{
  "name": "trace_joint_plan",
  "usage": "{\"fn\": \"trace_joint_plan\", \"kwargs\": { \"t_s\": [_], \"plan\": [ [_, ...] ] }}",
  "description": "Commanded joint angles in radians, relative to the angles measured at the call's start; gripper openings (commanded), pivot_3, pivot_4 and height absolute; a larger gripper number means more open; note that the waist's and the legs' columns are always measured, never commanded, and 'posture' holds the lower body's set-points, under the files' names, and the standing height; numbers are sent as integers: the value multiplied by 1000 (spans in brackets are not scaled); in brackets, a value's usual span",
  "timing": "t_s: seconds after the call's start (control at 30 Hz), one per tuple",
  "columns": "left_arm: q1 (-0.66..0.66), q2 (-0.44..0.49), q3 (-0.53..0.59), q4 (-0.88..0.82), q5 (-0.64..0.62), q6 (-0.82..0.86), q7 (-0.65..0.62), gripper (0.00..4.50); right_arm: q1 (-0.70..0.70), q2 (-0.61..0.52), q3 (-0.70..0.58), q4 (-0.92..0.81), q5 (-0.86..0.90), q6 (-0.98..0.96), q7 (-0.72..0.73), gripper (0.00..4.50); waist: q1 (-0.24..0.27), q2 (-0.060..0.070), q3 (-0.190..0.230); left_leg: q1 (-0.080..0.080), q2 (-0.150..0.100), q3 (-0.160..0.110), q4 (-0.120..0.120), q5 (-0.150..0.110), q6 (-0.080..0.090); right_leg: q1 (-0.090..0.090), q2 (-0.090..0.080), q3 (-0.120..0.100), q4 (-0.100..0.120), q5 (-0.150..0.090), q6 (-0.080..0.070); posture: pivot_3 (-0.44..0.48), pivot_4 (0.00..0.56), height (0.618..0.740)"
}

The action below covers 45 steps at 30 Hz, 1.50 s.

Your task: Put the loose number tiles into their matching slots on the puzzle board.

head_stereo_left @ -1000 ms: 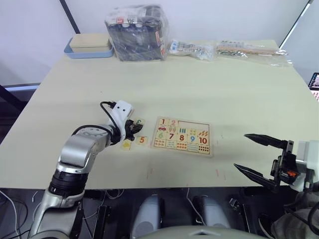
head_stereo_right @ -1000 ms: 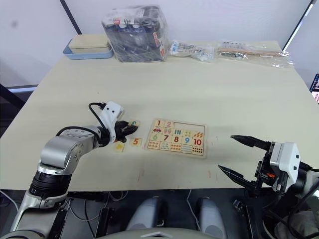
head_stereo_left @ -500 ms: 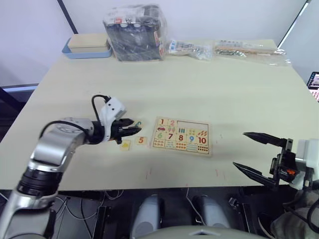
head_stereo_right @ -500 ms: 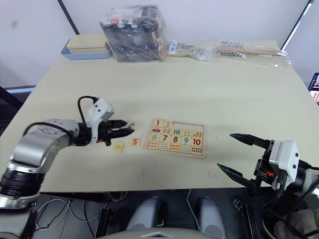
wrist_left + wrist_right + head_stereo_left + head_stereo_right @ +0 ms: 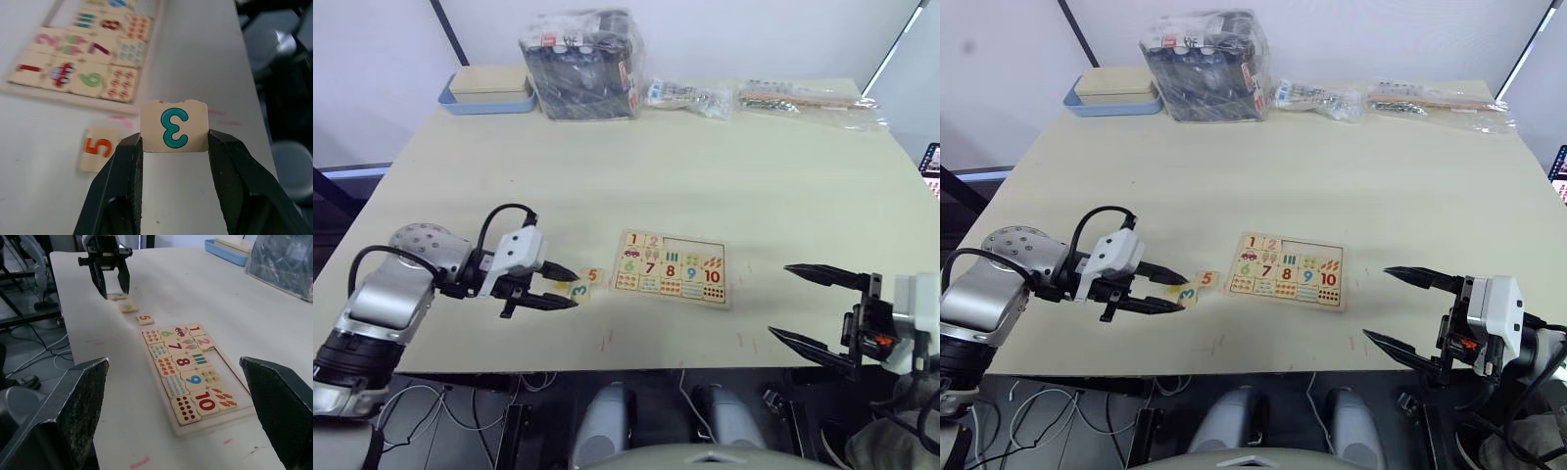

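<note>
— While the 3 tile sits pinched in your left gripper, it hangs above the table, near the 5 tile, left of the puzzle board.
— And your right?
— Right gripper spread wide, holding nothing, well right of the board.

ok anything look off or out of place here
The puzzle board has bare slots in its top row after 1 and 2. The 5 tile lies loose on the table, and the left gripper holds the 3 tile.
</note>
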Motion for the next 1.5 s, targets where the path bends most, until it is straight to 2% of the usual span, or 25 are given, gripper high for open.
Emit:
{"fn": "trace_joint_plan", "kwargs": {
  "t_s": [0.03,0.27,0.57,1.5],
  "plan": [
    [-22,5,-37,24,53,-75,-42,1454,5,-12,-6,-32,14,0,11,4500,0,0,0,0,0,0,0,0,0,0,0,0,0,0,0,0,150,740],
    [-16,11,-70,-2,114,-39,-7,1454,26,-13,-19,-40,13,-2,12,4500,0,0,0,0,0,0,0,0,0,0,0,0,0,0,0,0,150,740],
    [1,-21,-94,60,206,-177,38,1454,21,-16,-10,-28,6,-8,15,4500,-1,0,0,0,0,0,0,0,0,0,0,0,0,0,1,0,150,740],
    [-28,-33,-105,195,226,-368,-1,1454,42,-9,-15,-35,2,-12,21,4500,-1,1,-1,0,1,0,0,0,0,0,0,0,1,1,1,0,150,740]
  ]
}}
